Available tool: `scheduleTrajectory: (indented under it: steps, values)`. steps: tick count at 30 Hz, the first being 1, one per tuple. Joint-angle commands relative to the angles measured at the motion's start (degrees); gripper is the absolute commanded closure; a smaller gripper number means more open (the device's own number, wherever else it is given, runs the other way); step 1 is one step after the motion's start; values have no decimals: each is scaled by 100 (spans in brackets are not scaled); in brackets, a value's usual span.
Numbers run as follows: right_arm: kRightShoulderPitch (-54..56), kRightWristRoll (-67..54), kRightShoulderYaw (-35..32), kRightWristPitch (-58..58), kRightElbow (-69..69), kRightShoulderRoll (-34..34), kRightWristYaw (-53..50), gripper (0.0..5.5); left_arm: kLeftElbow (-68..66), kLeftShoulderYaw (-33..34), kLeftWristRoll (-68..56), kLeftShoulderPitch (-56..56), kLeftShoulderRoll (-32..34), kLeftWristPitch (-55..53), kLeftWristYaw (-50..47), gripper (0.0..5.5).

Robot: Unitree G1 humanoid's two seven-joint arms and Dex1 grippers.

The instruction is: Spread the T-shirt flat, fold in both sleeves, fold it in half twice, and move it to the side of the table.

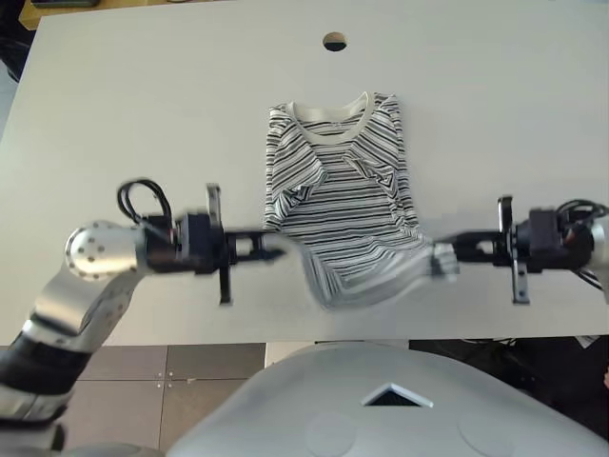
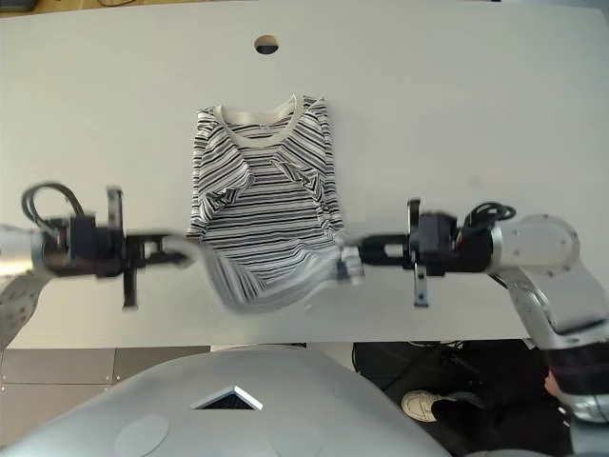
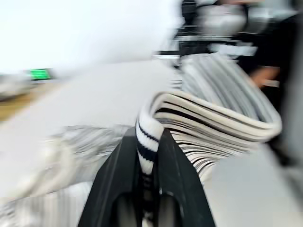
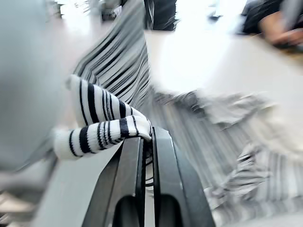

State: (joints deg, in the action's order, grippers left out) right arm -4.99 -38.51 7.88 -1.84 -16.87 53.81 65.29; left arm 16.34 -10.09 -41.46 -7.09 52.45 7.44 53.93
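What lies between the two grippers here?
The T-shirt's lifted near hem spans from the left gripper to the right gripper, each shut on a corner; the left eye view shows it.

Striped T-shirt (image 1: 338, 195) mid-table (image 1: 143, 114), sleeves folded in, collar at far end, near hem lifted off surface.

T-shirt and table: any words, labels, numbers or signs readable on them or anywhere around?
No text can be read.
T-shirt: stripes only, no print or label shows.
Table: no lettering.
Green patch far off in the left wrist view: too blurred to read.
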Motion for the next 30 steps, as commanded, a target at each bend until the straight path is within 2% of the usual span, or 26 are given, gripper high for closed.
scheduleTrajectory:
  steps: [1,6,11,21,22,28,30]
  values:
    - [900,699,142,269,723,-761,-577,536,-704,91,769,575,-791,-114,-576,540]
    - [1928,1730,230,400,2034,-1817,-1653,536,-2177,218,1472,1350,-1545,-546,-1140,540]
    - [2943,2408,222,423,3577,-2646,-2345,536,-3551,445,1936,2211,-1959,-806,-1418,540]
    - [4343,3231,62,-217,6763,-3418,-2710,536,-5842,469,2857,3703,-2569,-480,-1281,540]
    - [4467,3236,-12,-268,7074,-3466,-2708,539,-6065,475,2950,3841,-2611,-430,-1258,524]
    - [5130,3036,-674,-231,8213,-3682,-3089,423,-7441,667,3360,4490,-2652,-180,-1423,428]
    - [5329,2915,-959,-49,8432,-3740,-3274,423,-7826,764,3466,4632,-2606,-85,-1603,428]
